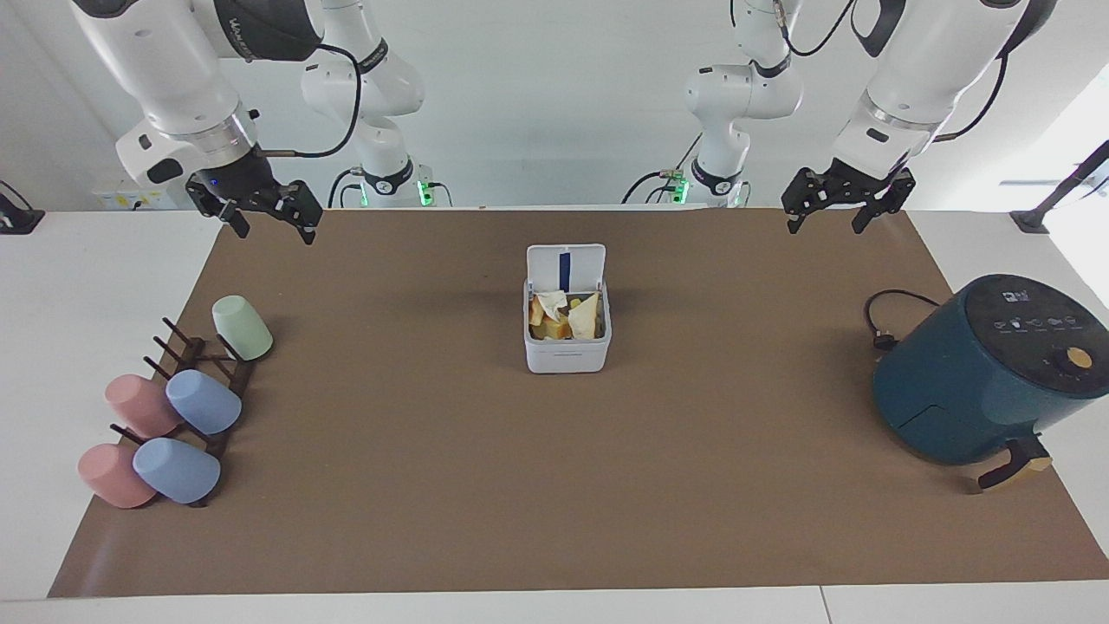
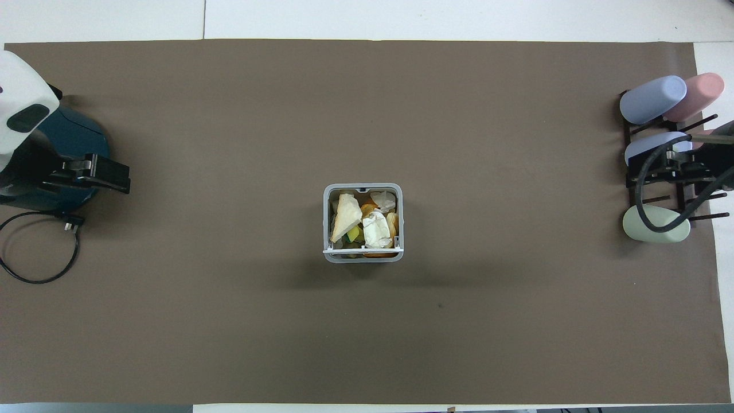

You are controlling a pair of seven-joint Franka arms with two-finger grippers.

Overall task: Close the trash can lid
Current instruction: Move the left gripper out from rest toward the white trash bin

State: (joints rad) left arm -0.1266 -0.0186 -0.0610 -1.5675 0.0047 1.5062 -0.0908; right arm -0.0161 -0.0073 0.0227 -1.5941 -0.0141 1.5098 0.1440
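Still pre-reach: trash can (image 1: 567,334) sitting mid-mat, full, lid (image 1: 566,266) standing upright at edge nearer robots. Left gripper (image 1: 836,212) & right gripper (image 1: 264,217) both hanging splayed, gripping nothing. Next, prob: nudging lid down from robots' side.

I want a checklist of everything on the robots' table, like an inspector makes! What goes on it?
Surface: brown mat on a white table.
Job's things: small white cube-shaped plastic trash can, full of scraps; its flat white lid stands open, blue stripe showing.
Clutter: dark teal round air fryer; dark rack with pink, blue and green cups.
Grippers: left gripper open over the mat's edge, waiting; right gripper open, waiting.
Cables: black cord beside the fryer.
Surroundings: two more white robot arms behind the table.
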